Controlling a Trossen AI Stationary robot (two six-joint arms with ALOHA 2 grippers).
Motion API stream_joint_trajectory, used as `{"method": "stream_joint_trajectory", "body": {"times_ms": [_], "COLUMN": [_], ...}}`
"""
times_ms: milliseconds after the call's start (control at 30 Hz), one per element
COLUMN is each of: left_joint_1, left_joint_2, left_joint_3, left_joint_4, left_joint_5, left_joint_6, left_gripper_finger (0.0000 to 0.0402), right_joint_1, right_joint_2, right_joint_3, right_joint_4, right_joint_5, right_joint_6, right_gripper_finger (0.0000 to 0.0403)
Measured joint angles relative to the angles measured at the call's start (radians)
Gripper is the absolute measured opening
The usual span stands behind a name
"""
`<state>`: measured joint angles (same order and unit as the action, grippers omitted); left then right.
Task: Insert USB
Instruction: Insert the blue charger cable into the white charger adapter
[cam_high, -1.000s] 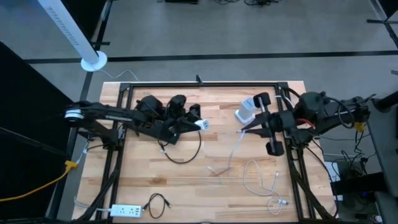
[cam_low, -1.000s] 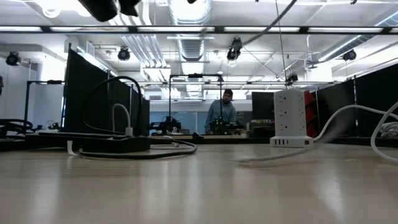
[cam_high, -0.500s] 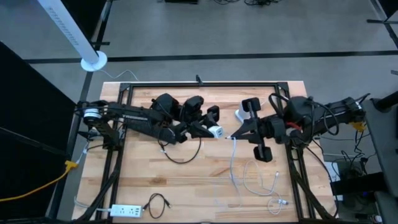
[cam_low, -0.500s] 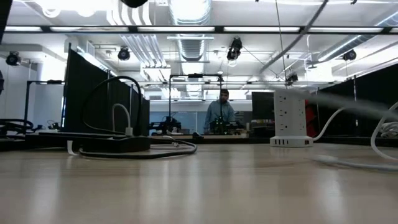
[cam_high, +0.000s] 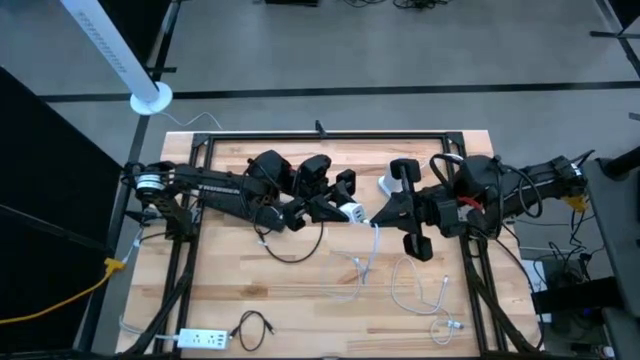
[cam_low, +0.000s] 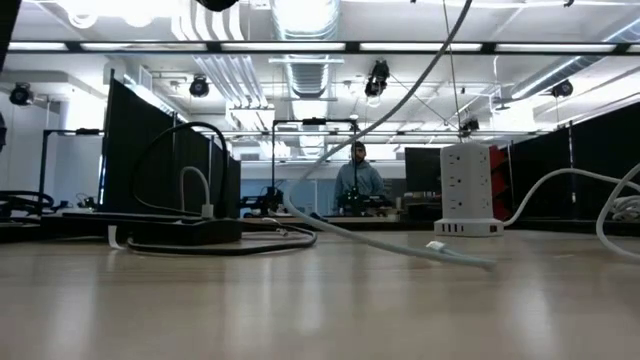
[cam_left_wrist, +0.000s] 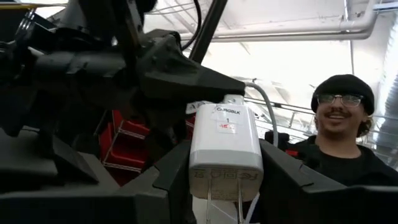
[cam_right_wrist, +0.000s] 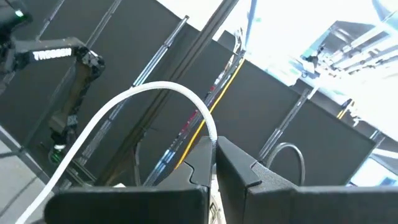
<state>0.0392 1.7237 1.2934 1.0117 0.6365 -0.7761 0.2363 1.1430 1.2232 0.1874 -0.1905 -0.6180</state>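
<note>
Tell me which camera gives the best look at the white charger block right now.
The left wrist view: the white charger block fills the frame, clamped between the left gripper's fingers, prongs and label visible. The high view shows it only as a small white spot between both grippers. The low and right wrist views don't show it.

A white cable (cam_right_wrist: 149, 93) is pinched between the 2 closed fingers (cam_right_wrist: 239, 168) of the right gripper (cam_right_wrist: 216, 163), arching away toward dark panels (cam_right_wrist: 124, 81) behind.
</note>
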Motion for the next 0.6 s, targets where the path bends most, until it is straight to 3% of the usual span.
{"method": "stream_joint_trajectory", "body": {"times_ms": [600], "left_joint_1": [-0.018], "left_joint_2": [0.002], "left_joint_3": [0.002], "left_joint_4": [-0.003], "left_joint_5": [-0.044], "left_joint_6": [0.027], "left_gripper_finger": [0.0129], "right_joint_1": [-0.006], "right_joint_2": [0.007], "right_joint_3": [0.000], "right_joint_4": [-0.013], "right_joint_5": [0.005], "right_joint_6": [-0.013], "right_gripper_finger": [0.0000]}}
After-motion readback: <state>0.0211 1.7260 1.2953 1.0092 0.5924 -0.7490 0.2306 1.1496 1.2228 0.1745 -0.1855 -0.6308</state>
